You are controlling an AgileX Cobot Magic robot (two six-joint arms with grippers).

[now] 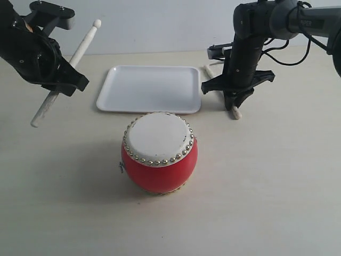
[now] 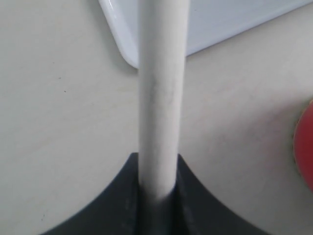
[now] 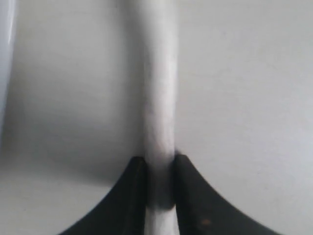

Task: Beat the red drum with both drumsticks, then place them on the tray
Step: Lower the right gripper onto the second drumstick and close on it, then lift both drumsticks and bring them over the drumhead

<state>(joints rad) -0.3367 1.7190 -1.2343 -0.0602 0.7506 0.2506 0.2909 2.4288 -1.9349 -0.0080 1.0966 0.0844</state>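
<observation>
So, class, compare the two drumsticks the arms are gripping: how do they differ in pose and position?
The left drumstick is raised clear of the table, left of the tray; the right drumstick sits down at table level, right of it. The left drumstick slants steeply, tip upward; the right drumstick lies nearly flat. Both are pale and clamped between shut jaws.

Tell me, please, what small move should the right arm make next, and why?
I would probably lift the right gripper straight up. Its fingers pinch the right drumstick, which lies low at the table beside the tray, while the left gripper holds the left drumstick raised. Both must reach the red drum.
</observation>
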